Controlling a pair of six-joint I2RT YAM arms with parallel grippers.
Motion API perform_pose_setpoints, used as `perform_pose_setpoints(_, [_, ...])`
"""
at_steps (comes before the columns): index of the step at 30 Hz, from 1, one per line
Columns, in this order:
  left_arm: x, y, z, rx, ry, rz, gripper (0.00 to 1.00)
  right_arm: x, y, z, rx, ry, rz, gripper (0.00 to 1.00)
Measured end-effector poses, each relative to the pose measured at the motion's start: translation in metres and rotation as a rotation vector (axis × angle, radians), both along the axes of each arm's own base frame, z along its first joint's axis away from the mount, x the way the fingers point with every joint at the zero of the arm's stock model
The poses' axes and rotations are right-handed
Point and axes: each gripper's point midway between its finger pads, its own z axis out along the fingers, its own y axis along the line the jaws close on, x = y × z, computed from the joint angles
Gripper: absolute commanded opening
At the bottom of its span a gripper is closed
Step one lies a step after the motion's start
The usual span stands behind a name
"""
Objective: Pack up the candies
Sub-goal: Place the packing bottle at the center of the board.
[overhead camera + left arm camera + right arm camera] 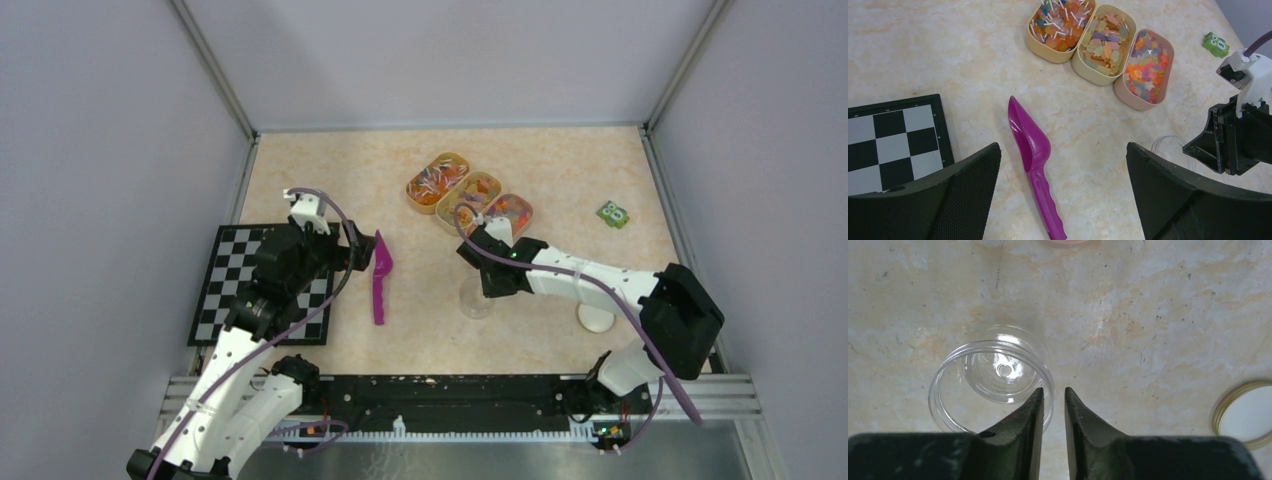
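The candies fill three oval trays at the back of the table, also seen in the left wrist view as mixed colourful heaps. A clear empty jar stands upright in front of them. My right gripper hangs over its near rim, the jaws a narrow gap apart, one finger inside the rim and one outside, not pinching it. A purple scoop lies flat on the table. My left gripper is wide open high up beside the scoop's bowl, holding nothing.
A round gold-rimmed white lid lies right of the jar. A small green block sits at the far right. A black-and-white checkerboard covers the left side under the left arm.
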Motion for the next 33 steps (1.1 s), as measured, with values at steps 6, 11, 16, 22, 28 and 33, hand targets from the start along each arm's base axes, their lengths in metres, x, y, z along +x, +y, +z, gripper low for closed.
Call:
perform_pose_setpoints(6, [0.001,0.003,-0.001,0.006,0.002,0.018,0.99,0.004,0.006,0.009,0.022,-0.016,-0.015,0.33])
perform_pose_setpoints(11, [0.001,0.008,-0.001,0.012,0.001,0.042,0.99,0.009,0.019,0.024,0.101,-0.045,-0.021,0.42])
perform_pose_setpoints(16, [-0.001,0.014,0.003,0.015,-0.005,0.071,0.99,0.019,0.051,0.048,0.278,-0.099,0.004,0.5])
perform_pose_setpoints(22, [-0.004,0.023,0.013,0.011,-0.034,0.117,0.99,0.039,0.098,0.064,0.445,-0.133,0.006,0.67])
perform_pose_setpoints(28, [-0.005,0.029,0.021,0.009,-0.052,0.146,0.99,0.075,0.151,0.063,0.532,-0.158,-0.01,0.72])
perform_pose_setpoints(33, [-0.007,0.032,0.023,0.009,-0.058,0.156,0.99,0.102,0.191,0.045,0.558,-0.141,-0.021,0.72])
